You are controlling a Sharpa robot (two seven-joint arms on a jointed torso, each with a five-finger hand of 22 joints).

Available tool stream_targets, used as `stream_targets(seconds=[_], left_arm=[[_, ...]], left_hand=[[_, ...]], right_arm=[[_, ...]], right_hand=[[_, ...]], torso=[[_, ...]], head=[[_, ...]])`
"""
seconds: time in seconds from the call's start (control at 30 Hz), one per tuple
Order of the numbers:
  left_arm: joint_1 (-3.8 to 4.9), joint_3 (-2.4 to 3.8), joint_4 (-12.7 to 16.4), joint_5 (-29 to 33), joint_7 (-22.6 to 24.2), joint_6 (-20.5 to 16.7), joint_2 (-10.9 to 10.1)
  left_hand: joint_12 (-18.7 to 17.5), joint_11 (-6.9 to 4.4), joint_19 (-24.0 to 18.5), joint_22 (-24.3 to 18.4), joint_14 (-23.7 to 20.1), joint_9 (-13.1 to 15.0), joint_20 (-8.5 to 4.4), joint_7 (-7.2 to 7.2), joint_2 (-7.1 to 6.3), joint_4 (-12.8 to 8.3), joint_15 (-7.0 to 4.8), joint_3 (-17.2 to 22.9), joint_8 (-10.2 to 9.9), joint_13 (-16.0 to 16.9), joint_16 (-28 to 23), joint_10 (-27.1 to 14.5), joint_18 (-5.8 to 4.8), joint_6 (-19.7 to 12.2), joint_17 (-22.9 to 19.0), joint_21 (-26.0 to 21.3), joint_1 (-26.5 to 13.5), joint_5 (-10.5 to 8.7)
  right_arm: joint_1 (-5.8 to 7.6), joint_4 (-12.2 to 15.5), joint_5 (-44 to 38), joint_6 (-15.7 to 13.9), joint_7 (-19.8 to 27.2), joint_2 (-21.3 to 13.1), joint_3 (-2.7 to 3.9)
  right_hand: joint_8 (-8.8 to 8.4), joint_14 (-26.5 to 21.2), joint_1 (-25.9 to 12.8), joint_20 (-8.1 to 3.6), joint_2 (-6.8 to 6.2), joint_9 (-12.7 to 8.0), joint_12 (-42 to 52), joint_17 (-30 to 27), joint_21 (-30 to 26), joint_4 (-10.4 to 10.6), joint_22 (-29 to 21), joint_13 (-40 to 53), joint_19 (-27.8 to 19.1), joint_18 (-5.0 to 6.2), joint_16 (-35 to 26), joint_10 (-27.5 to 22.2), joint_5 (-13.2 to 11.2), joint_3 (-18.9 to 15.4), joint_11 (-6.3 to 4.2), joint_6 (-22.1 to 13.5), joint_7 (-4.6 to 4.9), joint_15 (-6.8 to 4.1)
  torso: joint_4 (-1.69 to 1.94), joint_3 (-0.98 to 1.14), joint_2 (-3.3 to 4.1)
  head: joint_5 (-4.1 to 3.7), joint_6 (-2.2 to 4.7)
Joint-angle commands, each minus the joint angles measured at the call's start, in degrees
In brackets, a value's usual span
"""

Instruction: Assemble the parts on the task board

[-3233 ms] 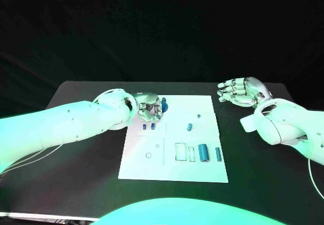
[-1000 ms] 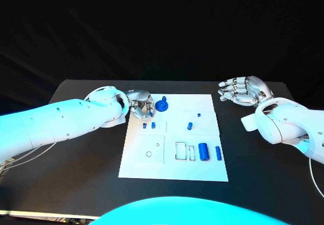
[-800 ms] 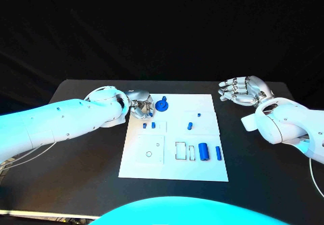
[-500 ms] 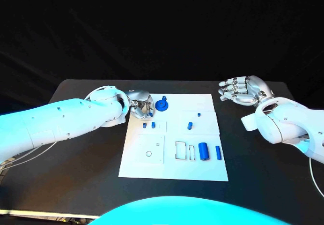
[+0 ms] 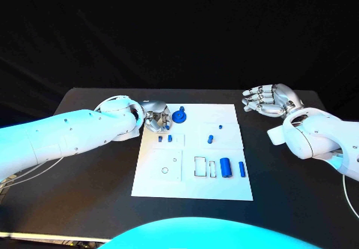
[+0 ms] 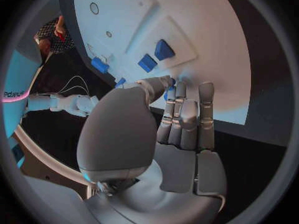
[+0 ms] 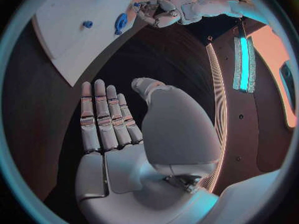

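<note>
The white task board (image 5: 194,184) lies mid-table. My left hand (image 5: 157,120) is at the board's far left corner, thumb and fingertips clear of a blue disc part (image 5: 179,116) that lies flat beside them; blue shows between the thumb and fingers (image 6: 169,84) of that hand (image 6: 181,114). Two small blue parts (image 5: 165,138) sit just nearer, also seen close by (image 6: 156,56). A small peg (image 5: 210,139), a tiny piece (image 5: 221,126) and blue cylinders (image 5: 225,168) lie on the board. My right hand (image 5: 267,101) hovers off the board's far right corner, holding nothing, fingers extended (image 7: 102,119).
A rectangular outline (image 5: 201,167) and two small round holes (image 5: 164,170) mark the board's near half. Black table (image 5: 90,171) surrounds the board on all sides. From the right wrist, the board (image 7: 69,20), the disc (image 7: 120,22) and my left hand (image 7: 156,10) lie far off.
Since 3.2 s ago my left hand has drawn back leftward off the disc, which now shows whole beside its fingers. Over the last second nearly nothing moved. The right hand stays still.
</note>
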Motion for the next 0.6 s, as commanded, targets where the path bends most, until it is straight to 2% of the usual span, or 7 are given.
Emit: stream_targets(seconds=[0.03, 0.2, 0.33, 0.6], left_arm=[[-0.14, -0.10, 0.2, 0.1, -0.1, 1.7, 0.0], [-0.15, -0.10, 0.1, -0.3, -0.4, 1.8, 0.0], [-0.15, -0.10, 0.1, -0.5, -0.5, 1.9, 0.0], [-0.15, -0.10, 0.2, -0.6, -0.6, 1.2, -0.1]], left_hand=[[-0.4, -0.16, -0.2, 0.0, 0.0, 0.2, -0.15, 0.09, -0.03, -0.4, -0.21, -0.2, 0.2, 0.1, 0.2, 0.5, 0.31, 0.5, 0.1, -0.2, -0.4, -0.24], [-0.4, -0.19, -0.2, 0.0, 0.0, 0.3, -0.17, 0.06, -0.10, -0.4, -0.23, -0.2, 0.2, 0.1, 0.2, 0.6, 0.31, 0.6, 0.1, -0.2, -0.5, -0.27], [-0.5, -0.19, -0.2, -0.1, -0.1, 0.3, -0.23, 0.06, -0.70, -0.7, -0.27, -0.6, -0.1, 0.3, 0.2, 0.8, 0.32, 0.4, 0.0, -0.4, -0.6, -0.30], [-0.7, -0.02, -0.5, -0.8, -0.4, 0.1, -0.20, 0.46, -1.42, -0.8, -0.11, -1.3, -2.0, 1.0, 0.1, 0.7, 0.38, -1.8, -0.3, -1.2, -1.3, -0.16]], right_arm=[[-0.03, 0.0, -0.1, 0.4, 0.7, 0.0, 0.03], [-0.04, 0.0, -0.1, 0.4, 0.7, 0.0, 0.03], [-0.05, -0.1, -0.1, 0.4, 0.7, 0.0, 0.03], [-0.07, -0.1, -0.1, 0.4, 0.6, 0.0, 0.03]], right_hand=[[0.26, 0.2, -0.4, 0.02, -0.01, -0.1, 0.2, -0.1, -0.1, -0.4, -0.1, -0.1, -0.3, 0.69, -0.2, -0.5, 0.2, 0.1, 0.03, -0.5, 3.13, 0.13], [0.26, 0.2, -0.4, 0.02, -0.01, -0.1, 0.2, -0.1, -0.1, -0.4, -0.1, -0.1, -0.3, 0.69, -0.2, -0.5, 0.2, 0.1, 0.03, -0.5, 3.13, 0.13], [0.26, 0.2, -0.4, 0.02, -0.01, -0.1, 0.2, -0.1, -0.1, -0.4, -0.1, -0.1, -0.3, 0.69, -0.2, -0.5, 0.2, 0.1, 0.03, -0.5, 3.13, 0.13], [0.40, 0.4, -0.5, 0.04, 0.04, -0.2, 0.5, -0.4, -0.1, -0.6, -0.8, -0.6, -0.2, 0.70, -0.6, -0.6, 0.3, 0.1, 0.03, -0.5, 3.13, 0.14]], torso=[[0.03, -0.01, -0.01], [0.00, -0.03, 0.00], [0.02, -0.05, 0.00], [0.02, -0.04, -0.01]], head=[[0.02, 0.03], [0.02, 0.00], [0.06, 0.01], [0.08, 0.06]])
